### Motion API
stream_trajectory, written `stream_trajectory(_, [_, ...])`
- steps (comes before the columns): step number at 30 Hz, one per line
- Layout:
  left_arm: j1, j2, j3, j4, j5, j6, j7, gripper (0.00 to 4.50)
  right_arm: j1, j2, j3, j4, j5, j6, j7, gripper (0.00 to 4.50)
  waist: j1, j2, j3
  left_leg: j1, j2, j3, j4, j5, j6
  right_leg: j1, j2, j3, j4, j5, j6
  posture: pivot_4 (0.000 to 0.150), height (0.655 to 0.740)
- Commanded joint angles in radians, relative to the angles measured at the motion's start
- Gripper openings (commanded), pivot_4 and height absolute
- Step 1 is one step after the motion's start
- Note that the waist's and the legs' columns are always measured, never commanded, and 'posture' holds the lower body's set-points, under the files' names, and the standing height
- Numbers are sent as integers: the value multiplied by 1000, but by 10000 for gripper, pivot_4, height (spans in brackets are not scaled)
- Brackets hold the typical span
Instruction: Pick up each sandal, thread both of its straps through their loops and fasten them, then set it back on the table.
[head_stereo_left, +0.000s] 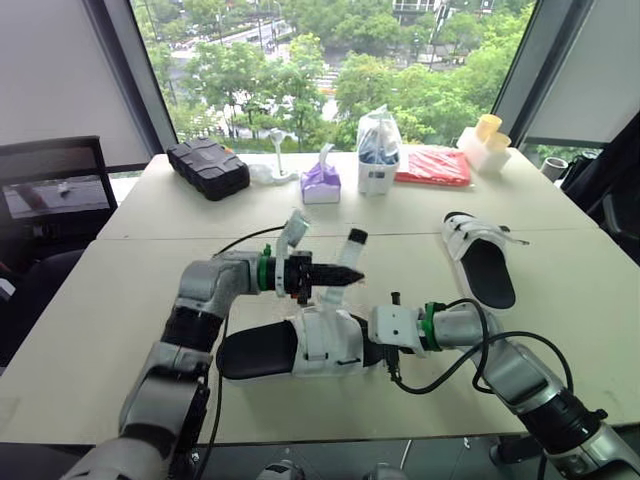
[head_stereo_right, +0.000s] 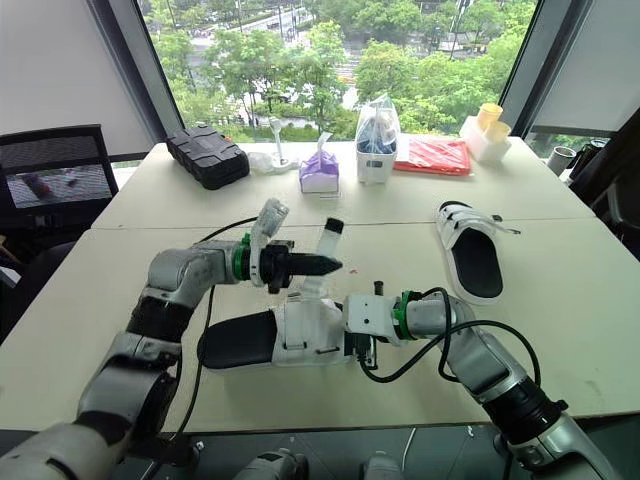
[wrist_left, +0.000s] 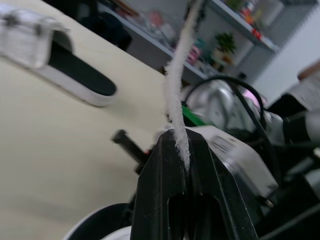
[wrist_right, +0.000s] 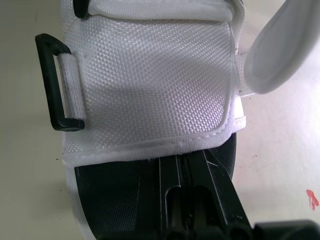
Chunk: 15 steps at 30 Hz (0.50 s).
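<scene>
At the front of the surface (head_stereo_left: 110, 300), the left gripper (head_stereo_left: 352, 277) hangs just above the near sandal (head_stereo_left: 262, 350), its fingers (wrist_left: 160, 195) clamped on a white strap (head_stereo_left: 353, 245) that rises from the sandal's upper. The near sandal lies with its black footbed up, and the right gripper (head_stereo_left: 374, 352) meets its right-hand end, fingers together and pinched on the sole just under the white upper, near a black loop (wrist_right: 52, 82). Further right and well apart, the other sandal (head_stereo_left: 482, 262) lies on the surface
</scene>
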<state>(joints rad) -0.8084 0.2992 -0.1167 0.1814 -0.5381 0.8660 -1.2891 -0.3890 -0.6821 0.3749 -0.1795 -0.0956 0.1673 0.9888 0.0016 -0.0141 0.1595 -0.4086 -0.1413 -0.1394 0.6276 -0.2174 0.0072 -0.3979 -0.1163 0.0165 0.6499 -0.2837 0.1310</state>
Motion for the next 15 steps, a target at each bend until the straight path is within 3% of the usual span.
stream_trajectory(1, [25,25,-42,-147,-15,-70,-37,321,16,-7,15,31,-29,11,5,0,2,0,0,0,0,0,0,0,0,0,0,0,0,0,0,1500,7400])
stream_trajectory(3, [38,49,-79,-180,5,-104,-59,321,15,-5,17,32,-27,11,9,0,4,1,0,1,0,0,0,0,0,1,0,0,0,0,0,1500,7400])
stream_trajectory(11, [180,100,-189,-207,176,-701,-227,321,9,0,31,52,-29,-11,29,0,9,1,-1,1,0,0,-1,0,0,1,-1,0,-2,0,-1,1500,7400])
stream_trajectory(15, [217,120,-216,-208,209,-858,-272,321,5,2,33,67,-32,-24,33,0,7,1,-1,1,1,0,-1,0,1,1,-1,0,-2,0,-1,1500,7400])
